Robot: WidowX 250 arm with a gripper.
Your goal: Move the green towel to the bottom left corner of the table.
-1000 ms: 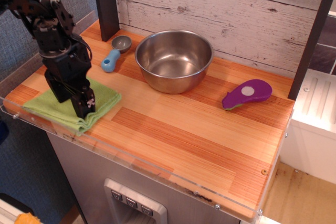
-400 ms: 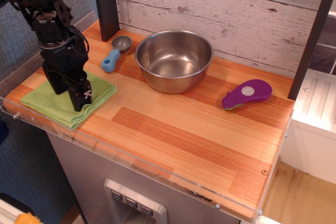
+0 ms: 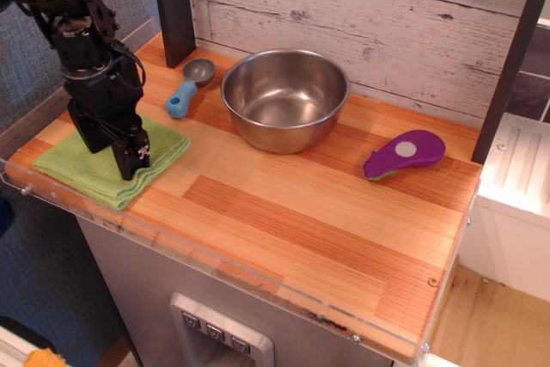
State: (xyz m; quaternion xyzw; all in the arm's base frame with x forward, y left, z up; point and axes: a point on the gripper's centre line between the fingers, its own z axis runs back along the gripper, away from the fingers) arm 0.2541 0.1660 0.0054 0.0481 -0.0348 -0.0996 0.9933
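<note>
At the counter (image 3: pixel 284 238)'s near-left corner, I had the gripper (image 3: pixel 129 161) pressed down on the green towel (image 3: pixel 77 169), which lay flat beneath it by the clear rim, about where the task wanted it. I could not tell whether the gripper was clamped or released. Behind the gripper lay a blue scoop (image 3: pixel 187 88); farther off to its side stood the steel bowl (image 3: pixel 285 96) and a purple tool (image 3: pixel 406 153).

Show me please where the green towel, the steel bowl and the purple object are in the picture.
green towel (image 3: pixel 79 165): table camera view, on its bare left part.
steel bowl (image 3: pixel 284 109): same view, on its inner bottom.
purple object (image 3: pixel 404 154): same view, on its top face.
</note>
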